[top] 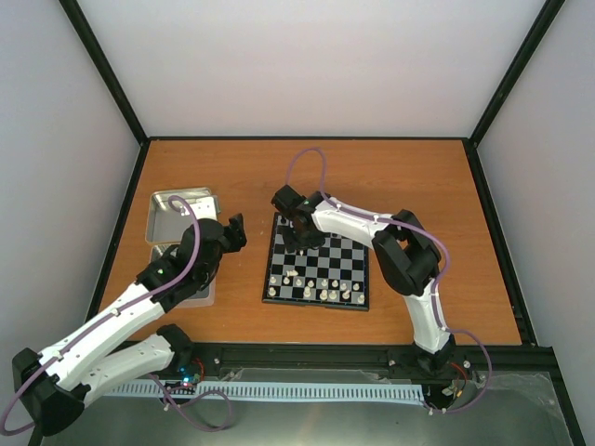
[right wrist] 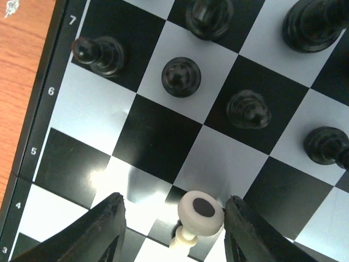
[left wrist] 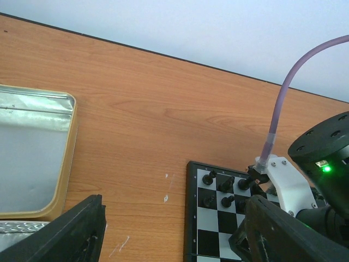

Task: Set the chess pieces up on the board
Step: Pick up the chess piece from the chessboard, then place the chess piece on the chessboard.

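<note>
The board (top: 317, 270) lies mid-table. Black chessmen (top: 302, 243) stand at its far left corner and cream-white ones (top: 321, 294) along its near rows. My right gripper (top: 297, 238) hovers over the board's far left part, jaws wide open. In the right wrist view a cream-white piece (right wrist: 199, 214) lies tipped with its base towards the camera, beside the right finger (right wrist: 248, 232) and apart from the left one. Several black pawns (right wrist: 181, 77) stand beyond it. My left gripper (top: 236, 231) is open and empty, left of the board above the wood.
A shiny metal tray (top: 182, 203) sits at the back left and shows in the left wrist view (left wrist: 32, 158). A second tray part lies under the left arm. The board's far left corner (left wrist: 194, 207) and the right arm's wrist (left wrist: 292, 185) show in that view.
</note>
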Robot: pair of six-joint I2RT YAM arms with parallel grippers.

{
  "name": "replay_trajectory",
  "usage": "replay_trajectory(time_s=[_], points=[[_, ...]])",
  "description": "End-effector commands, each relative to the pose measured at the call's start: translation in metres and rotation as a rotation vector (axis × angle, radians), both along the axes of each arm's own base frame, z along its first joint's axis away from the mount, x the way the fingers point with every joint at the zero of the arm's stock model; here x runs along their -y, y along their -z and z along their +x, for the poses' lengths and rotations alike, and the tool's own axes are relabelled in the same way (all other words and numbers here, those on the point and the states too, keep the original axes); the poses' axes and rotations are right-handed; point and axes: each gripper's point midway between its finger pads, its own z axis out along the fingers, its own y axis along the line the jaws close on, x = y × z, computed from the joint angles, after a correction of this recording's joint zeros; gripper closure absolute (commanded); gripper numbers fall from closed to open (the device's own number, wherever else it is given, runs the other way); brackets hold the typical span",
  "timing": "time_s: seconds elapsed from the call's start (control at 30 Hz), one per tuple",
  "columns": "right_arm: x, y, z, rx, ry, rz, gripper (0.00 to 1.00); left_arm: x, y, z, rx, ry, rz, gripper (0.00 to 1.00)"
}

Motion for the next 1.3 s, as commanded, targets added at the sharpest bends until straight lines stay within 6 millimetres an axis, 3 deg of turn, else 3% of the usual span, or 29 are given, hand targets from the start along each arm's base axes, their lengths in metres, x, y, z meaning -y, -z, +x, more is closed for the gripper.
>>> replay_trajectory(time_s=[0.0, 0.17, 0.5, 0.77, 1.0, 1.27], points=[[0.004, 0.004, 0.003, 0.01, 0.012, -0.062, 0.52, -0.004, -0.002, 0.002, 0.003, -0.025, -0.001, 0.29], [0.011, 0.006, 0.006, 0.026, 0.07, -0.091, 0.59, 0.0, -0.001, 0.002, 0.0, -0.008, 0.003, 0.29], [0.002, 0.002, 0.006, 0.03, 0.104, -0.021, 0.81, 0.013, 0.003, 0.003, -0.012, 0.062, 0.007, 0.25], [-0.005, -0.048, 0.018, 0.133, 0.27, 0.289, 0.81, 0.057, 0.019, 0.0, -0.063, 0.279, -0.031, 0.19], [-0.005, -0.082, 0.004, 0.045, 0.423, 0.6, 0.81, 0.109, 0.022, -0.019, -0.069, 0.566, -0.158, 0.14], [-0.002, -0.12, -0.021, -0.09, 0.556, 0.886, 0.8, 0.123, 0.028, -0.028, -0.05, 0.619, -0.335, 0.13]])
